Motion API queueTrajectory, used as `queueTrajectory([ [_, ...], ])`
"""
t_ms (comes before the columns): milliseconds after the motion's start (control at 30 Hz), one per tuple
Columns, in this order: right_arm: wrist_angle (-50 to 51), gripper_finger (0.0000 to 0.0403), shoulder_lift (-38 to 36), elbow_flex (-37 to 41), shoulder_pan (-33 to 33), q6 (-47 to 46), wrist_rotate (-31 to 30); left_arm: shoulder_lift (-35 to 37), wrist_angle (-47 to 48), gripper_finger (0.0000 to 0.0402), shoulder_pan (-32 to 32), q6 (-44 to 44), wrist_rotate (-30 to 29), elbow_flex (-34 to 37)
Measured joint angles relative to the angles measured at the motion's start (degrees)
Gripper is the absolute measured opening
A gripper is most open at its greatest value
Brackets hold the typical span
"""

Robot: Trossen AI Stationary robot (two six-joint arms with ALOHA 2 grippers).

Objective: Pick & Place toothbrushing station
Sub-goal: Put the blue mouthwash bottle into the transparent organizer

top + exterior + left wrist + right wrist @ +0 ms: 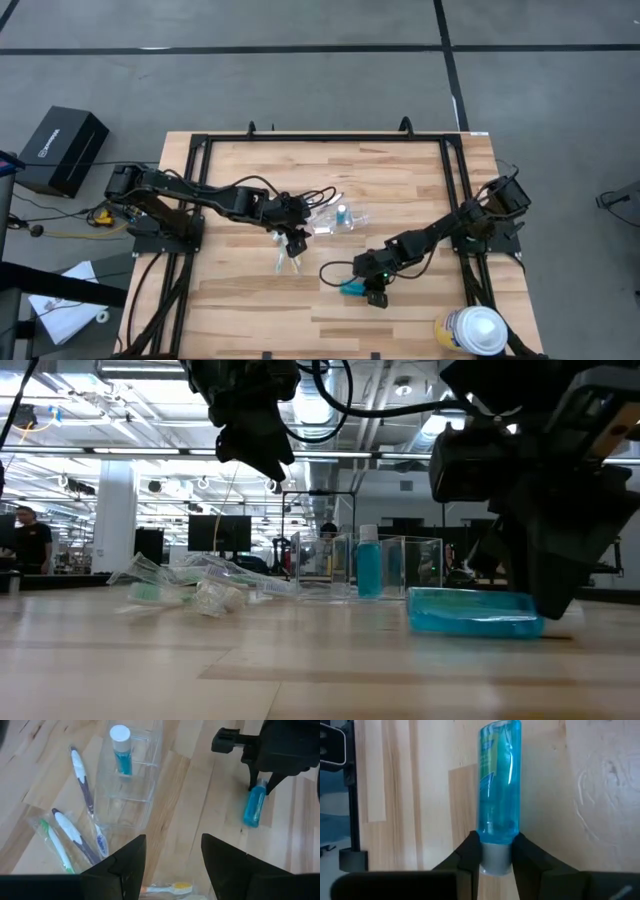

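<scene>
Both right gripper (496, 857) fingers pinch blue bottle's (499, 780) cap.

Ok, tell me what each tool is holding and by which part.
The right tool pinches the lying blue bottle at its cap end. The left tool holds nothing.

Two matte-black jointed arms, black cables looped alongside; left gripper (172, 865) fingers broad, wedge-shaped; right gripper (495, 855) fingers dark, tapered.
</scene>
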State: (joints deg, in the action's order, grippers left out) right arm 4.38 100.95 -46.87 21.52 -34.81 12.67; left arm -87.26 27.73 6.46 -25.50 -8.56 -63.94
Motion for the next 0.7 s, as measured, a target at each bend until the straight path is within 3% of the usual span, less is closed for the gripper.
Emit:
queueTrajectory([
  [233, 1.9, 0.0071, -3.2, 0.3, -1.5, -0.5, -1.4, 0.0, -2.4, 0.0186, 0.4, 0.0, 0.9, 0.0],
  [533, 4.4, 0.0071, -17.2, 0.2, -4.1, -0.5, -4.3, 0.5, -6.9, 0.0186, 1.5, 0.0, 2.8, 0.0],
  [700, 11.8, 0.0071, -23.3, -2.1, -4.8, 0.0, -7.6, 3.0, -15.4, 0.0186, 1.0, -0.6, 4.6, 0.0],
])
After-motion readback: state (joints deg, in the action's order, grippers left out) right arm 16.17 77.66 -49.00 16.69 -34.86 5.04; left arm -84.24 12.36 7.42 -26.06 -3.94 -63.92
